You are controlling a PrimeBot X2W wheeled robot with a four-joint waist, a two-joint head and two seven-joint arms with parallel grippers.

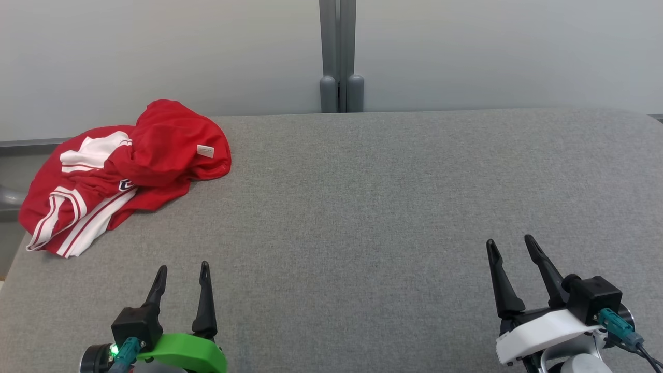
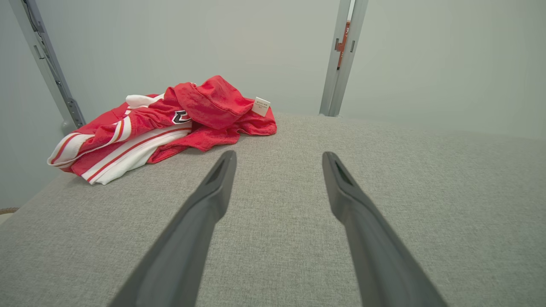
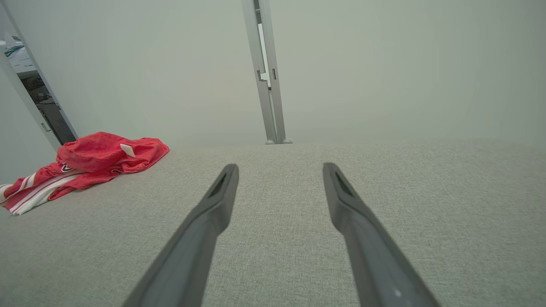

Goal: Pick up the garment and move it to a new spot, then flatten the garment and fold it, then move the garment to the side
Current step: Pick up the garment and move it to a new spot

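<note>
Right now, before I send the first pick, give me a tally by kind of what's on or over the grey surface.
garment, red with white stripes, crumpled at the far left: 1
end effectors, both open and empty: 2 (left end effector, right end effector)
Total: 3

garment (image 1: pixel 127 171): red jersey, white stripes, small white tag
state: crumpled heap
place: my far left, at the surface's edge
</note>
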